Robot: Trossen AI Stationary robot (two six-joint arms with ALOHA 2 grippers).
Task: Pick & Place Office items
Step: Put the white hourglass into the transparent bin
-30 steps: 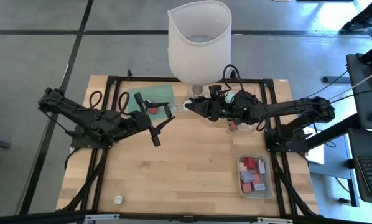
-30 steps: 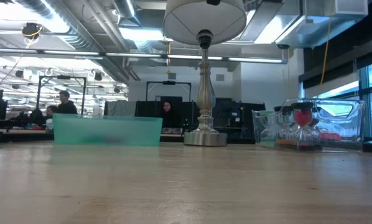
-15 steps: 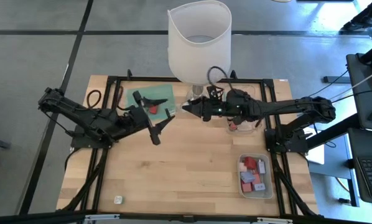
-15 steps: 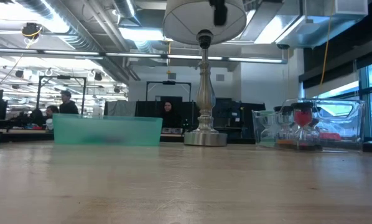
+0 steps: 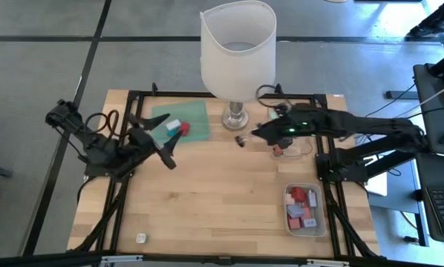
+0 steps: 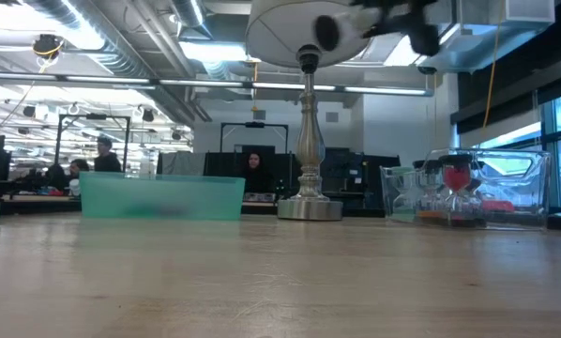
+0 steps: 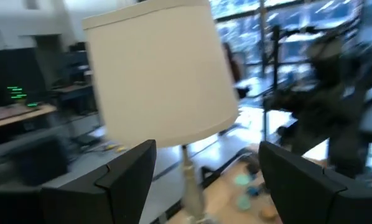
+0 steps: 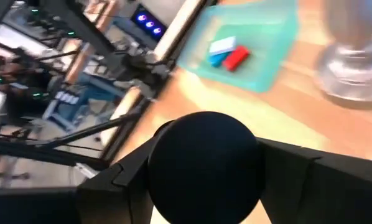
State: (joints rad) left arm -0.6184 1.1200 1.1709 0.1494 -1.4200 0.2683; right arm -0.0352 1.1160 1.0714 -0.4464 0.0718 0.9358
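Black and round, a short dark-capped cylinder (image 8: 203, 167) is sitting pinched between the two fingers of the right pincer (image 5: 242, 139), which is hanging above the pale wooden table (image 5: 222, 200) just beside the silver base of the big white-shaded lamp (image 5: 236, 44). Beyond it, a shallow green plastic tray (image 5: 182, 119) is lying near the table's far edge, holding a red eraser-like block (image 5: 183, 128), a blue block (image 8: 218, 59) and a white block (image 5: 173, 124) side by side. The left pincer (image 5: 155, 141) is hovering near that tray with its fingers spread wide and nothing between them. On the right side, a clear plastic tray (image 5: 306, 210) is holding a cluster of red, pink and lavender blocks (image 5: 302, 207), well apart from both pincers.
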